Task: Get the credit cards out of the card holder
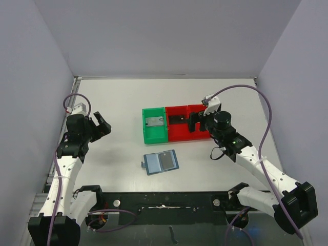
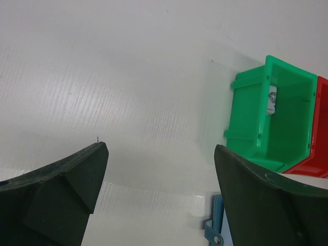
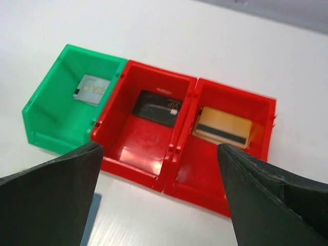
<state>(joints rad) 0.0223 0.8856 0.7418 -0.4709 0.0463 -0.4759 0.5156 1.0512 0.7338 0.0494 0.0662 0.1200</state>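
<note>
My left tool [image 2: 161, 195] and right tool [image 3: 159, 151] stand apart, empty. The flat blue bifold card holder [image 1: 161, 162] looks light, thin, probably slippery; I'd pinch its left edge.

Only thing I can actually read is "VIP" on the silver card [image 3: 92, 89] lying in the green bin [image 3: 46, 118]. The black card [image 3: 157, 108] has a small mark near its corner, but it's too blurry to make out.
</note>
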